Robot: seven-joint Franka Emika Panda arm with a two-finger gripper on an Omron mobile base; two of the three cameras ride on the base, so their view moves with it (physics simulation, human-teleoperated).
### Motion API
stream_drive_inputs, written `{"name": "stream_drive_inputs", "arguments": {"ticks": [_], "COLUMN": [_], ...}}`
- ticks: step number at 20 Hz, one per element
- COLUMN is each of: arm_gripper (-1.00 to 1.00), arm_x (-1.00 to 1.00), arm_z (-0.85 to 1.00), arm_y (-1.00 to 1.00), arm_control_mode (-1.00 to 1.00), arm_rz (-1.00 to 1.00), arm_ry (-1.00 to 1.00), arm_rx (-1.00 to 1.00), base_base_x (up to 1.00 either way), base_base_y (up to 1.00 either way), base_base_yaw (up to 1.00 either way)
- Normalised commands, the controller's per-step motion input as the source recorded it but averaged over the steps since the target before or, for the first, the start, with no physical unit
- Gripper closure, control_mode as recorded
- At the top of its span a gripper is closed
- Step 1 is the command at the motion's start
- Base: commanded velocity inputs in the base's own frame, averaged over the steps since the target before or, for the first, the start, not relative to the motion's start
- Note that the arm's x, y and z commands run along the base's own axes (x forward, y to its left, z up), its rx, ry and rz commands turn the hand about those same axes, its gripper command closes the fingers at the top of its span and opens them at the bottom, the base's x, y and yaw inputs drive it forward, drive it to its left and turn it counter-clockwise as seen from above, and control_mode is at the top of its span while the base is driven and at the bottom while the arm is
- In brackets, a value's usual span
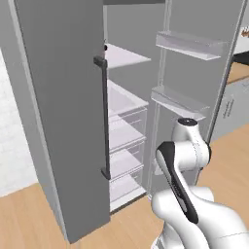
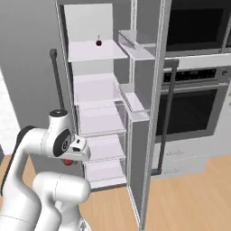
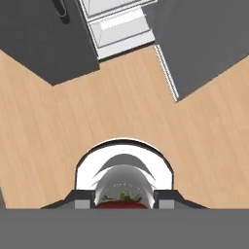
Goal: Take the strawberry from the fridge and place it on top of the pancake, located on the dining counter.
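1. Here, one strawberry (image 3: 121, 201) sits pinched between the two dark finger tips of the gripper (image 3: 122, 203) at the bottom centre of the hand view; red flesh and a few green leaves show above the lower edge.
2. The gripper is closed narrowly on the strawberry, and the hand points down at the wooden floor (image 3: 63, 131).
3. In the right base view, a red spot (image 2: 67, 162) shows under the white hand at lower left of the frame, which looks like the same strawberry.
4. One fridge (image 1: 63, 121) stands with two doors: the left door is closed or nearly so and fills the left of the left base view, and the right door (image 2: 146, 135) is swung open.
5. Two long dark bar handles can be counted, one on the left door (image 1: 104, 116) and one on the open door (image 2: 166, 122).
6. Inside, white shelves and clear drawers stack down the compartment (image 2: 97, 117); two door bins (image 1: 187, 44) show on the open door in the left base view.
7. One small dark round thing (image 2: 99, 43) rests on the top shelf, in the upper middle of the right base view; what it is cannot be told.
8. One dark built-in oven (image 2: 198, 108) stands at the right of the right base view.
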Motion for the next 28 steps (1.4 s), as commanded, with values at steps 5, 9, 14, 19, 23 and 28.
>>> {"name": "stream_drive_inputs", "arguments": {"ticks": [5,9,14,19,23,28], "arm_gripper": [1.0,1.0,1.0,1.0,1.0,1.0], "arm_x": [0.0,0.0,0.0,0.0,0.0,0.0], "arm_z": [0.0,0.0,0.0,0.0,0.0,0.0], "arm_y": [0.0,0.0,0.0,0.0,0.0,0.0], "arm_control_mode": [1.0,1.0,1.0,1.0,1.0,1.0], "arm_rz": [0.0,0.0,0.0,0.0,0.0,0.0], "arm_ry": [0.0,0.0,0.0,0.0,0.0,0.0], "arm_rx": [0.0,0.0,0.0,0.0,0.0,0.0], "base_base_x": [-0.38,0.0,0.0,0.07,0.51,0.94], "base_base_y": [-0.02,-0.29,-0.75,-1.0,-1.0,-1.0], "base_base_yaw": [-0.86,-0.9,-0.77,-0.59,-0.42,-0.28]}}
